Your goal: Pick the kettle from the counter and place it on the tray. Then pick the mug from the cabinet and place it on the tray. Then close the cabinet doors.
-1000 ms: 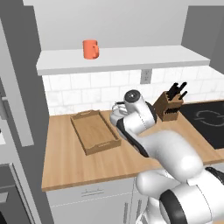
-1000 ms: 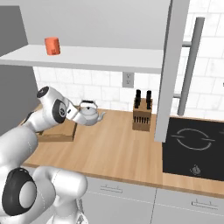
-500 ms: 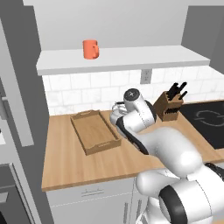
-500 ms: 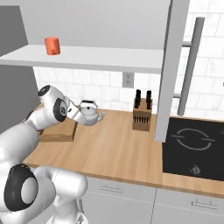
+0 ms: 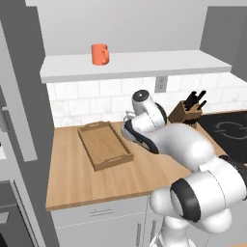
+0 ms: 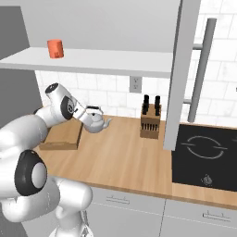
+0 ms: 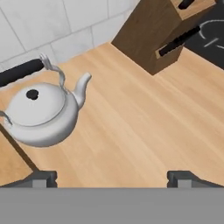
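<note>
The silver-grey kettle [image 7: 39,111] stands upright on the wooden counter [image 7: 131,127], spout toward the knife block, dark handle arched over its lid. My gripper [image 7: 112,179] hovers above the counter to the kettle's spout side, open, with nothing between its fingertips [image 7: 41,178]. From the right base view the kettle [image 6: 96,121] sits just past my hand, beside the brown tray [image 6: 60,141]. The tray [image 5: 105,144] lies bare on the counter's left part. An orange-red mug [image 5: 100,54] stands on the cabinet shelf [image 5: 144,65] above. One cabinet door [image 6: 185,69] hangs open at the right.
A wooden knife block [image 6: 150,121] with dark handles stands against the tiled wall right of the kettle. A black stovetop [image 6: 203,152] takes the counter's right end. A tall dark grey panel [image 5: 19,82] rises at the left.
My wrist has edged slightly upward over the kettle. Kettle, mug and tray have not moved, and the jaws have stayed open.
</note>
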### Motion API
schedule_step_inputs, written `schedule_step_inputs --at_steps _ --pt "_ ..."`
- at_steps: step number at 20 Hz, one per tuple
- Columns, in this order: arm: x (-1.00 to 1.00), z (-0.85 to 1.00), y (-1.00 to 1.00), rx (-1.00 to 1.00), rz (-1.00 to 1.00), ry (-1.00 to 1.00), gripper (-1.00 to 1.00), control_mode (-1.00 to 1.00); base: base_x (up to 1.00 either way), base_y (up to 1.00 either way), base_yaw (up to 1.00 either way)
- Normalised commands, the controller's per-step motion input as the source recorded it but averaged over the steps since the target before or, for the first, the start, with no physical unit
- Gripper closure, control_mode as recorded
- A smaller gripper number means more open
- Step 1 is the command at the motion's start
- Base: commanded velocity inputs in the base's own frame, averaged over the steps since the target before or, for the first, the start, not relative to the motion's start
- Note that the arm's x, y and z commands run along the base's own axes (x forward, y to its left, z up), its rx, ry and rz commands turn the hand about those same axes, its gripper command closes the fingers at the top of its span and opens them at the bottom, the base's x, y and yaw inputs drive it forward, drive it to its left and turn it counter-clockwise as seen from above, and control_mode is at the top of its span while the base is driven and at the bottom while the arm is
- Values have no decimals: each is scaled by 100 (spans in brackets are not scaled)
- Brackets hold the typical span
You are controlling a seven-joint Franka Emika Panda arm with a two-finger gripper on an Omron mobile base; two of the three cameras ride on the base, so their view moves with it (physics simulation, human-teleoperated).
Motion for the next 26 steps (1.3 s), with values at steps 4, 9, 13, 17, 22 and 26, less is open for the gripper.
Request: schedule_step_inputs --at_steps 4,9,13,17,22,26 --pt "30 2 24 2 -5 0 -100 -100 0 0 0" --pt "28 0 23 0 -6 0 -100 -100 0 0 0" --pt "31 0 14 0 -6 0 -100 -100 0 0 0" --pt "35 0 8 0 -5 0 -100 -100 0 0 0" --pt "28 0 1 0 -5 0 -100 -100 0 0 0" --pt "32 0 0 0 -4 0 -100 -100 0 0 0"
